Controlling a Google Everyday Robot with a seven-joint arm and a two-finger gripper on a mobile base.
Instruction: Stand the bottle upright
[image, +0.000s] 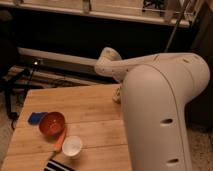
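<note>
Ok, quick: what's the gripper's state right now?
Gripper: low at the right edge of the table, mostly hidden behind the arm; part open.
</note>
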